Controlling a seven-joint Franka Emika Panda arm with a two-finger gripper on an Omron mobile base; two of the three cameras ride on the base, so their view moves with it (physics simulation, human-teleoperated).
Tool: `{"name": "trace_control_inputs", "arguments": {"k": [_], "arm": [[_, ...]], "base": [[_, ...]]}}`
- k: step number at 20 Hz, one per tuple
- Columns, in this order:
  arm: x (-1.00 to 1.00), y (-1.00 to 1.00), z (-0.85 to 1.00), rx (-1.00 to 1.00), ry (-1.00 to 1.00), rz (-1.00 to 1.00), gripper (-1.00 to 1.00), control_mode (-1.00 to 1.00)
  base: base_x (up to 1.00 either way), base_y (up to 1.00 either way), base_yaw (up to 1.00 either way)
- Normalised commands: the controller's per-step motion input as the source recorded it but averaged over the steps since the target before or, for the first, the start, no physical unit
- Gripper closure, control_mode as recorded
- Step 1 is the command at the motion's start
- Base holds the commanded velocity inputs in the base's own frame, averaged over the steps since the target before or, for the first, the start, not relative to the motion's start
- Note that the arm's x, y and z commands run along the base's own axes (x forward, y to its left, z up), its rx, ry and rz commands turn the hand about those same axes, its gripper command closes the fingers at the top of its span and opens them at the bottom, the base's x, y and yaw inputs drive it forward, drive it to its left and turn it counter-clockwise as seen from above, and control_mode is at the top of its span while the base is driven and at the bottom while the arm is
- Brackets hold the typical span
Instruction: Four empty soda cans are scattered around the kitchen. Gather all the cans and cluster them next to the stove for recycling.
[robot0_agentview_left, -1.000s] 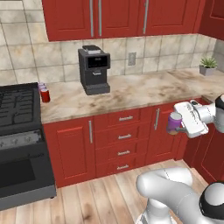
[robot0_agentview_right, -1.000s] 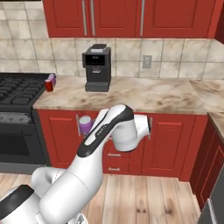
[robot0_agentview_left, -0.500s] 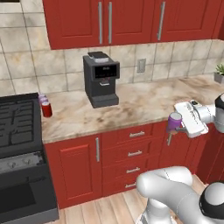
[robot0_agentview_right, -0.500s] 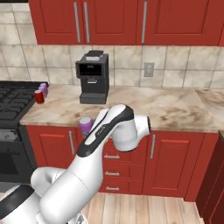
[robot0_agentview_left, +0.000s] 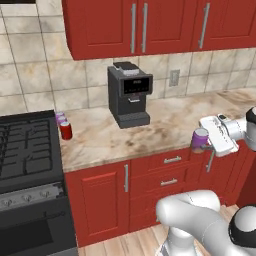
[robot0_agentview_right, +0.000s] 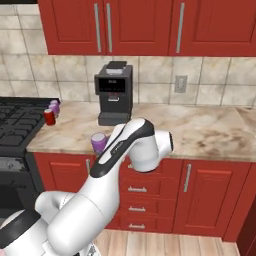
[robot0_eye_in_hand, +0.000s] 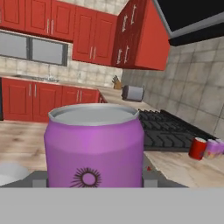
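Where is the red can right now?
The red can stands on the counter beside the stove, touching a purple can behind it.

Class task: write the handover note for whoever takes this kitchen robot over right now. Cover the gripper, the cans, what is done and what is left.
Gripper: shut on a purple can, carried upright in front of the counter edge, right of the coffee machine.
Stove: at the left.
Done: a red can and two other purple cans already stand on the counter beside the stove.
Left: set the held can down by those three.
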Motion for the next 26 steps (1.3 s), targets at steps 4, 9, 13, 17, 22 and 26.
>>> {"name": "trace_control_inputs", "arguments": {"k": [4, 9, 13, 17, 22, 26], "arm": [[0.00, 0.00, 0.00, 0.00, 0.00, 0.00, 1.00, 1.00], [0.00, 0.00, 0.00, 0.00, 0.00, 0.00, 1.00, 1.00], [0.00, 0.00, 0.00, 0.00, 0.00, 0.00, 1.00, 1.00], [0.00, 0.00, 0.00, 0.00, 0.00, 0.00, 1.00, 1.00], [0.00, 0.00, 0.00, 0.00, 0.00, 0.00, 1.00, 1.00], [0.00, 0.00, 0.00, 0.00, 0.00, 0.00, 1.00, 1.00]], "base": [[-0.04, 0.66, 0.03], [0.01, 0.64, 0.01], [0.34, 0.37, 0.00], [0.72, 0.16, 0.00], [0.72, 0.29, 0.00], [0.12, 0.55, 0.00]]}}
